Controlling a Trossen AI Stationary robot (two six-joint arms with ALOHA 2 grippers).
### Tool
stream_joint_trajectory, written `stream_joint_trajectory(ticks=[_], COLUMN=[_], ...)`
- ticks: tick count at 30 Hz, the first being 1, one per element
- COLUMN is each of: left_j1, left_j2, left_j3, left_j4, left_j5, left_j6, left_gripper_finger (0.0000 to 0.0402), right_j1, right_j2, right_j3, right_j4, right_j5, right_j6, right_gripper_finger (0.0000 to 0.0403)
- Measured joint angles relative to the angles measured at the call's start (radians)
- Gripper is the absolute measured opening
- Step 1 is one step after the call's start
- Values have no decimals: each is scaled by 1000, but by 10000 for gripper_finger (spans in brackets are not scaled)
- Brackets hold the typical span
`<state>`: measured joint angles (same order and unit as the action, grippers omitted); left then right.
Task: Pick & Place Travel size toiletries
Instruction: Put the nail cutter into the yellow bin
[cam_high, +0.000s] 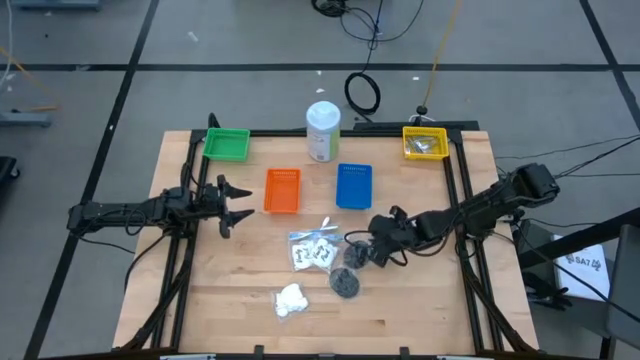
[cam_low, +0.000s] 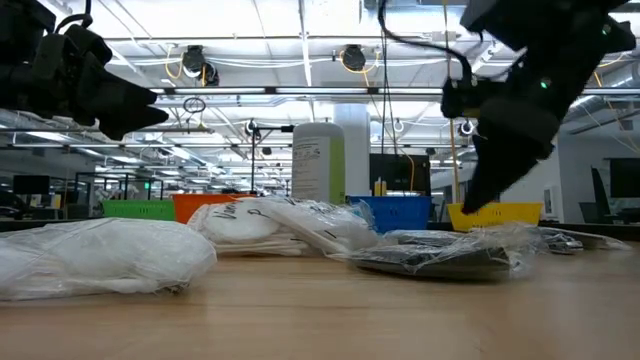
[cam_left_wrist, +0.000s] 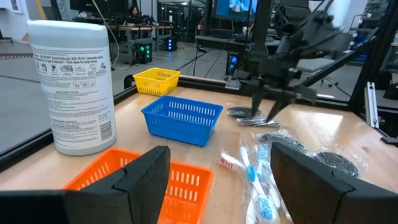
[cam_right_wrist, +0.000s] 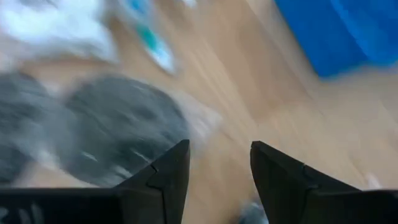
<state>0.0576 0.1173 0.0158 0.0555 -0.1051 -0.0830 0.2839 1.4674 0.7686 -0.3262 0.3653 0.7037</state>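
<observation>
The left gripper (cam_high: 240, 203) hangs above the table's left side with its fingers spread wide and nothing between them, just beside the orange tray (cam_high: 282, 190). Behind it, at the back left corner, sits the green tray (cam_high: 227, 144). Toward the middle stands the tall white bottle with green label (cam_high: 322, 131), with the blue tray (cam_high: 354, 186) in front of it. The toiletries lie in a loose group on the bare wood near the table's middle front: a white fluffy wad (cam_high: 290, 300) nearest the front edge, clear plastic sachets (cam_high: 312, 249) holding toothbrushes and white items behind it, and two dark grey round puffs, one (cam_high: 346, 283) lying free and the other (cam_high: 356, 254) just beside the right gripper (cam_high: 366, 252). That gripper is low over the table by the puff, its fingers partly apart with bare wood showing in the gap; the wrist view shows nothing held. At the back right corner the yellow tray (cam_high: 425, 143) holds some slim silvery pieces.
</observation>
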Motion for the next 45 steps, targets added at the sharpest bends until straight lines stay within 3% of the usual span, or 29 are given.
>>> stream_joint_trajectory(ticks=[8,26,31,38,45], left_j1=[0,0,0,0,0], left_j2=[0,0,0,0,0], left_j3=[0,0,0,0,0], left_j4=[0,0,0,0,0], left_j5=[0,0,0,-1,0], left_j6=[0,0,0,0,0], left_gripper_finger=[273,273,274,274,273], right_j1=[-19,-60,-77,-80,-80], right_j2=[0,-1,-7,-26,-132], right_j3=[-58,-113,-198,-208,-210], right_j4=[-60,-14,114,163,257], right_j5=[2,2,3,1,-16], right_j6=[98,100,128,88,-2], right_gripper_finger=[160,158,129,52,49])
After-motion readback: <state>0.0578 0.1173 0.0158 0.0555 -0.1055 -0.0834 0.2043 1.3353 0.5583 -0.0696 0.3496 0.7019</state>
